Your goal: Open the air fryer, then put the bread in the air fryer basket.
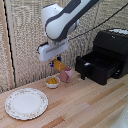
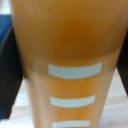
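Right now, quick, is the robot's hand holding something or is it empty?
The gripper is shut on the bread, held up in the air above the small white bowl.

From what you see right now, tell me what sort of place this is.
Probably a mock kitchen counter: a wooden tabletop holding a black air fryer with its drawer open, a floral plate, and a small bowl of food.
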Robot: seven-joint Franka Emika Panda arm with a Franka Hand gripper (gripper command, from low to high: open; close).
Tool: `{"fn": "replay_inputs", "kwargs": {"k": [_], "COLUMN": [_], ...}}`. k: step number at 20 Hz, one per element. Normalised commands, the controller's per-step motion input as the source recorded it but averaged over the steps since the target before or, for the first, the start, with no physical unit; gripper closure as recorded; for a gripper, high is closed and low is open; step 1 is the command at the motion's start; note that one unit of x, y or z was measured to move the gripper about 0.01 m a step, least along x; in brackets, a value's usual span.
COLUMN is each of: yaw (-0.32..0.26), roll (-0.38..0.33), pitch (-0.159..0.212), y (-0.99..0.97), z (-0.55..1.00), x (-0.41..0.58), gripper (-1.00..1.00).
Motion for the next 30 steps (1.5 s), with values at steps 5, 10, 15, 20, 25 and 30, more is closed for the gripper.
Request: {"fn": "replay_inputs", "kwargs": {"k": [5, 10, 15, 20, 25, 30], "yaw": [-0.216, -0.106, -0.119, -0.127, -0.099, -0.067], "roll": [-0.026, 0.006, 0.003, 0.000, 0.000, 0.000], "pitch": [0.041, 0.010, -0.009, -0.045, -0.031, 0.000], "y": [-0.41, -0.87, -0.85, -0.85, -0.92, -0.98], "z": [0.70, 0.51, 0.30, 0.16, 0.16, 0.06], "x": [0.345, 0.091, 0.043, 0.056, 0.128, 0.244], "gripper": [1.00, 1.00, 1.00, 1.00, 1.00, 1.00]}}
